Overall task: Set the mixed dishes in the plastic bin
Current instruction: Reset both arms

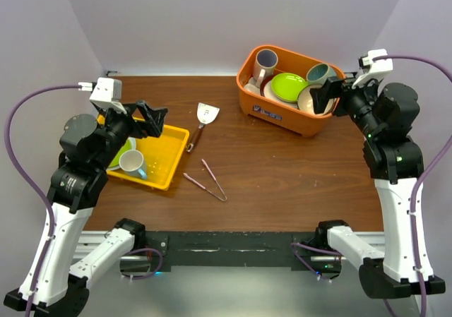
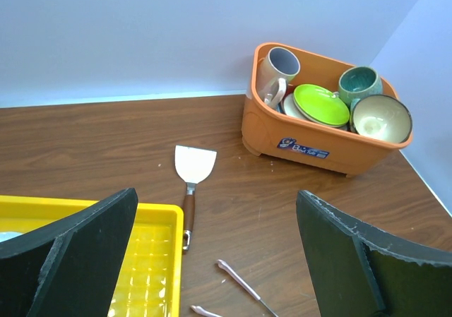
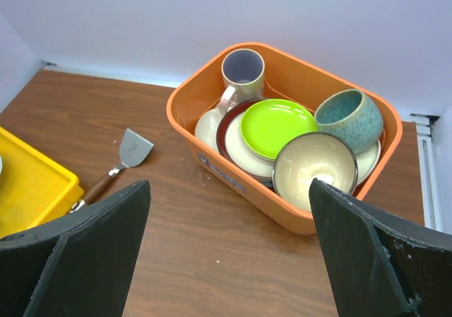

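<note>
Our left gripper (image 1: 162, 119), fingers spread and empty, hangs over the yellow tray (image 1: 166, 158) at near left, where a white mug (image 1: 132, 163) sits. Our right gripper (image 1: 319, 98), also spread, is beside the far-right orange bin (image 1: 282, 116). The bin is crowded, so the mug could chip the dishes (image 3: 277, 126) on landing.

Little room inside plastic bin (image 1: 289, 119): mixed dishes (image 3: 277, 128) fill most of it. Bare table (image 1: 296, 176) between bin and yellow tray (image 1: 162, 154) gives wide passage; spatula (image 1: 207, 112) and tongs (image 1: 212, 176) lie just beside tray.

Table (image 1: 282, 169): brown wood-grain, satin. Plastic bin (image 3: 185, 130), 1 o'clock: smooth orange plastic. Lime-green plate (image 3: 277, 128): glossy glaze. Teal mug (image 3: 351, 119): speckled glaze. Spatula (image 2: 192, 176): metal blade, wooden handle. Yellow tray (image 2: 155, 260), 9 o'clock: shiny plastic.
</note>
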You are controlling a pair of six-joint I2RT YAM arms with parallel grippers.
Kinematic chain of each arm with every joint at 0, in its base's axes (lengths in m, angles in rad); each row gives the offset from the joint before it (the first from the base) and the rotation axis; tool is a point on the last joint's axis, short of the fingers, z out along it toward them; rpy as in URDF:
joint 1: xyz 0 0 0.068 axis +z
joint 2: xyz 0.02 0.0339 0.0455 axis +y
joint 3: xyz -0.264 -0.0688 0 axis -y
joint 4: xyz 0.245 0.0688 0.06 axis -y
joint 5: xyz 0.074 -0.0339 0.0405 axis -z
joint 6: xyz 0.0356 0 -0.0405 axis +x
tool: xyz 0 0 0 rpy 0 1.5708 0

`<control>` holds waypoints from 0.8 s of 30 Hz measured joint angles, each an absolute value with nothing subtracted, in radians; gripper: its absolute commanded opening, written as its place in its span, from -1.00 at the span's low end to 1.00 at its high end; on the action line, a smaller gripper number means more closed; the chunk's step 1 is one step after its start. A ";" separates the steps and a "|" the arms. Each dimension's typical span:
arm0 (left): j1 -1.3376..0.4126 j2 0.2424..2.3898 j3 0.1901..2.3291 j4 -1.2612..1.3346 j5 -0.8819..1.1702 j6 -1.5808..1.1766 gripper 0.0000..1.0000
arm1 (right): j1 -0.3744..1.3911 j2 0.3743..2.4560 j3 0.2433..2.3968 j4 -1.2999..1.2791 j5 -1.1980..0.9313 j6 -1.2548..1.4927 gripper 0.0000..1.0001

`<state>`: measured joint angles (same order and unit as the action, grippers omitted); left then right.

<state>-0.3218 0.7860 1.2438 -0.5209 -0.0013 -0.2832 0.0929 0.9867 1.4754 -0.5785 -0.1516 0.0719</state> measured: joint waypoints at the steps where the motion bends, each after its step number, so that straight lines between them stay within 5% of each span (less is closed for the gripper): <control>1: -0.322 0.785 1.244 -0.521 0.001 -0.288 1.00 | 0.090 0.982 1.475 -0.579 -0.149 0.073 0.97; 24: -0.322 0.702 1.244 -0.532 0.041 -0.304 1.00 | 0.014 0.876 1.475 -0.591 -0.173 0.079 0.96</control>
